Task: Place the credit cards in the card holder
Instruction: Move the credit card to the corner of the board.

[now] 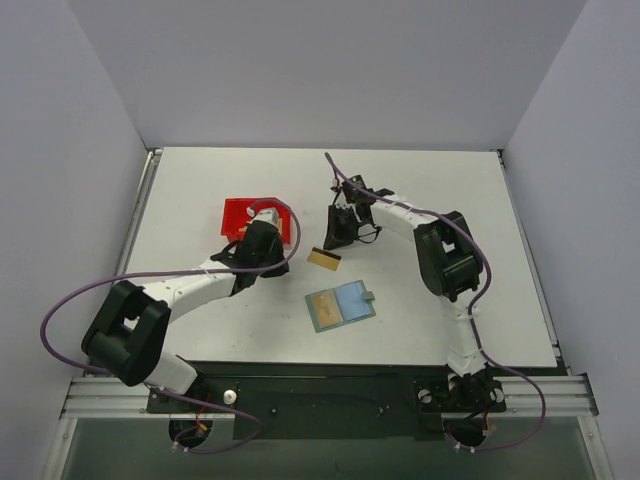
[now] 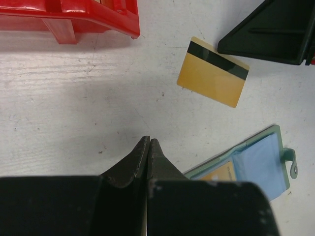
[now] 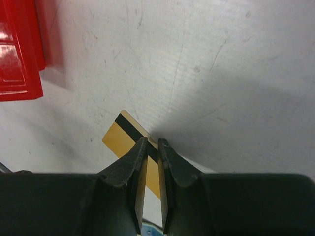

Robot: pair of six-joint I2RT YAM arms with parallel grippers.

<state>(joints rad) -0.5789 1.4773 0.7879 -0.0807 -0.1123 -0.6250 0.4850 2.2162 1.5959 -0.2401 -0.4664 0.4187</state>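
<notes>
From above: grey-green card holder spread open, flat on the pale surface, a gold-tan card tucked in one pocket. Striped credit card just beyond the holder. Right end effector slightly farther beyond. Left end effector beyond-left, by a red plastic bin.

Left wrist: tips pressed together, empty, scuffed surface between them and the holder.

Right wrist: tips a thin slit apart, clamping the edge of the striped card.
</notes>
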